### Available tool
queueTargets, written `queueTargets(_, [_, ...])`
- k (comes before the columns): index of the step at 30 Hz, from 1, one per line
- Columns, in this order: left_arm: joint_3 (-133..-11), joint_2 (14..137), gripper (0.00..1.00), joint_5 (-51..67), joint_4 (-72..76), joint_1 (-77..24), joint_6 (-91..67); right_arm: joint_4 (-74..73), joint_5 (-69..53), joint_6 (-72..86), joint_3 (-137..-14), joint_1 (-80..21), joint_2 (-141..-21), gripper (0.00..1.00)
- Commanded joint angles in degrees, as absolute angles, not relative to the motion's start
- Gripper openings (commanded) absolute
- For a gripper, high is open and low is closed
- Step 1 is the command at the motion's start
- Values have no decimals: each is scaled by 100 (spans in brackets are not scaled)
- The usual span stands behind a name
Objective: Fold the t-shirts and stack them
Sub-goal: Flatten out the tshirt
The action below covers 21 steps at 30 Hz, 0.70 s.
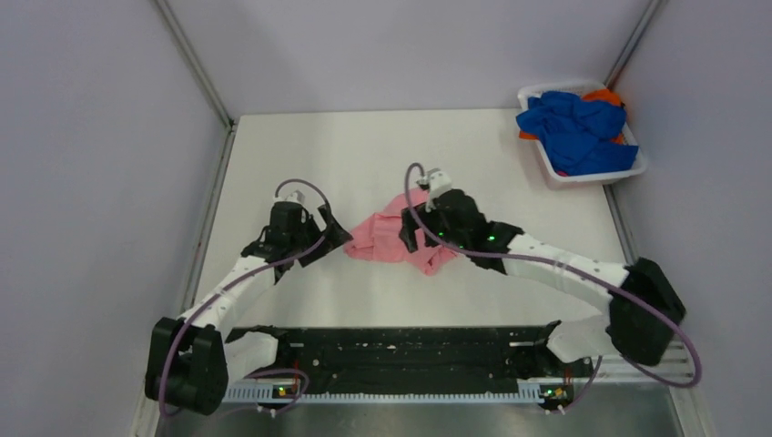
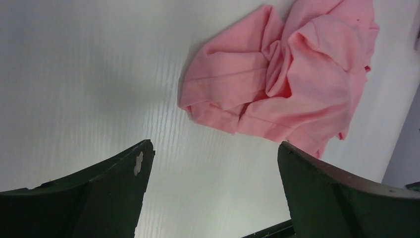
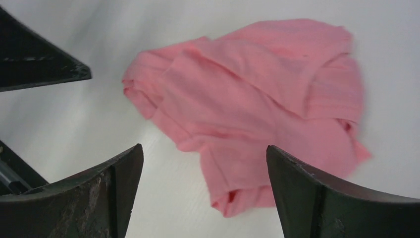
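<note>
Cloth of the pink t-shirt lies bunched on the desk directly beneath the right hand, jaws wide and empty; from the left hand, equally wide, it lies just ahead, rightward, not touching.

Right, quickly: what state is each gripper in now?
Left gripper: open, holding nothing.
Right gripper: open, empty, over the pink t-shirt.

Soft, even light is cast from above; faint shadows are thrown on the table. In the right wrist view the pink t-shirt is slightly blurred.
</note>
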<state>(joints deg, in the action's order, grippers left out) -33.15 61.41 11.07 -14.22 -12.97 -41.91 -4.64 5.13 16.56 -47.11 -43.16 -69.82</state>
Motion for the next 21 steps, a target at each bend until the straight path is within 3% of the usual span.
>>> queueTargets(1, [-3535,6461,99,800,-1363,-1345,-4287,-443,1442,1656,-5595,-5492,-8498,91])
queueTargets(3, [-3528,6509,99,638,-1456,-1345,-4318,-720,2012,1957,-6057,-5771,-9177,90])
queueTargets(8, [-3418,6477,99,282,-1628,-1336,-4402,-831,2062,2690,-6770,-5964,-10335,81])
queueTargets(19, [-3297,6446,99,107,-1596,-1331,-4438,-791,2865,3326,-7067,-5991,-11347,59])
queueTargets(21, [-3289,6451,99,130,-1547,-1334,-4455,-848,2967,3399,-7076,-5997,-11387,48])
